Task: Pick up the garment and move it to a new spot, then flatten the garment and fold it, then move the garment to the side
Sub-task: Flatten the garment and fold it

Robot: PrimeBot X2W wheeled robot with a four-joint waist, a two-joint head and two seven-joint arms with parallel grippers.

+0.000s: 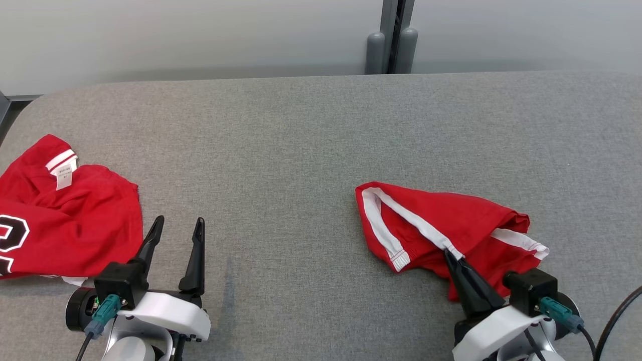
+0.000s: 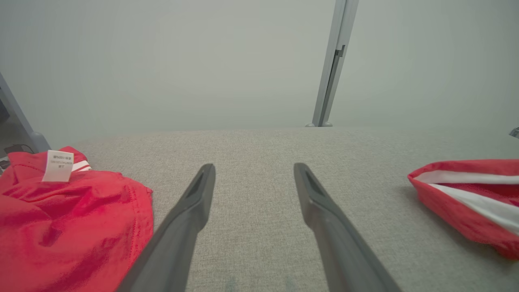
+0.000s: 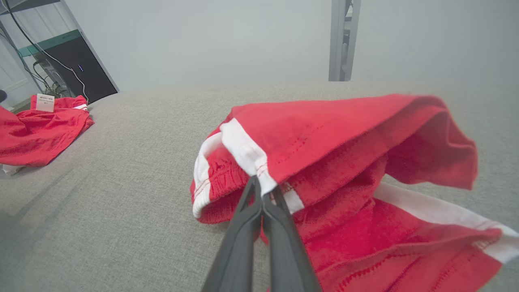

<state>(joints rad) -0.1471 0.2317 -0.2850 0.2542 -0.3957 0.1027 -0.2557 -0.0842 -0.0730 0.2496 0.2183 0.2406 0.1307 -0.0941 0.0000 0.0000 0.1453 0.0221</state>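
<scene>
Two arms reach forward: right end effector (image 1: 448, 253) clenched on red shorts (image 1: 441, 215); left end effector (image 1: 180, 219) splayed beside red jersey (image 1: 75, 225).

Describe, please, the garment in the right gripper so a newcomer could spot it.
On the grey fabric table, look to the robot's right. Crumpled red shorts lie there, the right gripper shut on their white stripe. The red jersey at the far left instead shows a printed number and a label.

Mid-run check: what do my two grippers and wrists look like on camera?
They match. The left gripper and right gripper each have long, tapered dark jaws on a black block, a rounded white wrist shell, and a teal cable plug at the side.
</scene>
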